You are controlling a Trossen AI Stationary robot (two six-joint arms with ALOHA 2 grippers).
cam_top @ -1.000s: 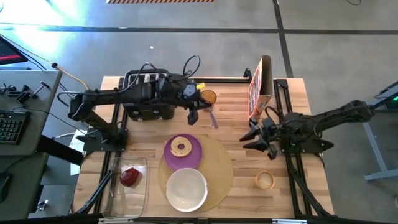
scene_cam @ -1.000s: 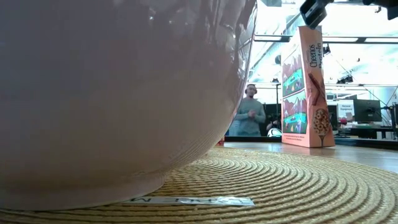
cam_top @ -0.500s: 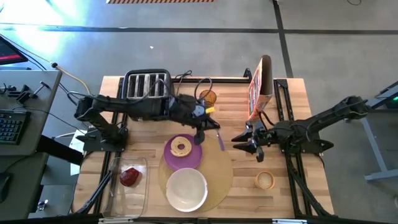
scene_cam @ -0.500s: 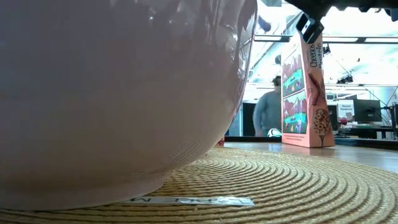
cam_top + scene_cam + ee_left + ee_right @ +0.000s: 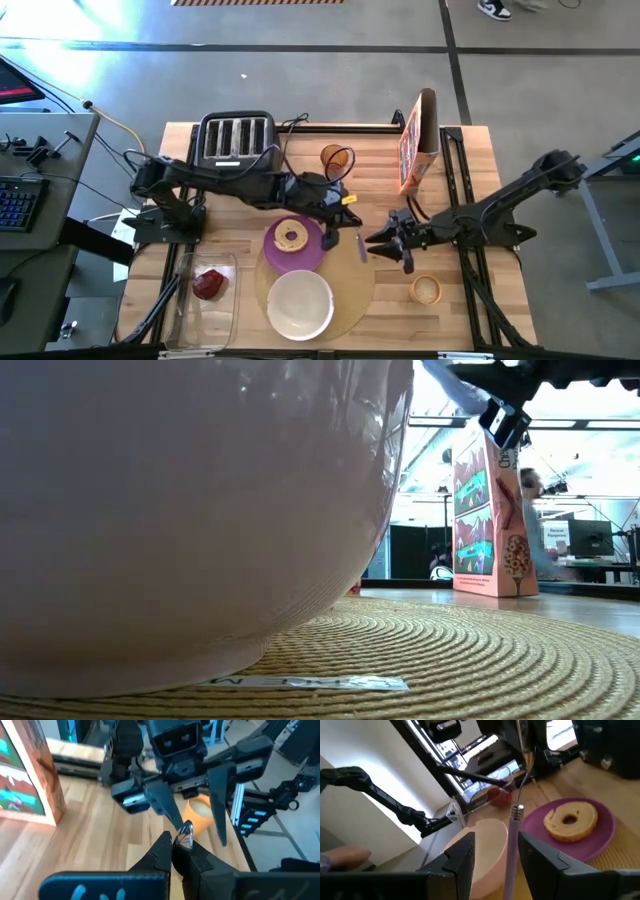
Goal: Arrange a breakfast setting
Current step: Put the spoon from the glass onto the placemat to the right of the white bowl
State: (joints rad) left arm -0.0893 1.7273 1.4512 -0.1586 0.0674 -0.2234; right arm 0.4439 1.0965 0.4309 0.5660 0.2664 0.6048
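A metal spoon [image 5: 358, 243] with a purple handle is held in the closed fingers of the left tool [image 5: 333, 226], above the round tan placemat [image 5: 352, 272] just to the right of the small purple plate [image 5: 296, 245]. In the left wrist view the bowl end of the spoon is seen pinched between the two dark fingers [image 5: 161, 851]. The right tool [image 5: 385, 243] is met at the spoon from the other side; its fingers [image 5: 462, 855] are spread narrowly to either side of the purple handle, and contact with the handle cannot be told.

A toasted bagel ring [image 5: 290, 237] is carried on the purple plate, which lies on the upper left part of the placemat. The larger white bowl [image 5: 299, 304] is set on the placemat directly below the plate, and most of the low view is filled by its wall. A dark red food piece [image 5: 209, 283] is kept in the clear rectangular plastic container [image 5: 205, 315] at the left front of the worktop [image 5: 470, 160].

A black four-slot toaster [image 5: 237, 137] is placed at the back left, an amber glass [image 5: 335, 158] near the back middle, and a cereal box [image 5: 418, 142] is stood upright at the back right. A small tan cup [image 5: 426, 290] is seen near the right front, close to the right tool.
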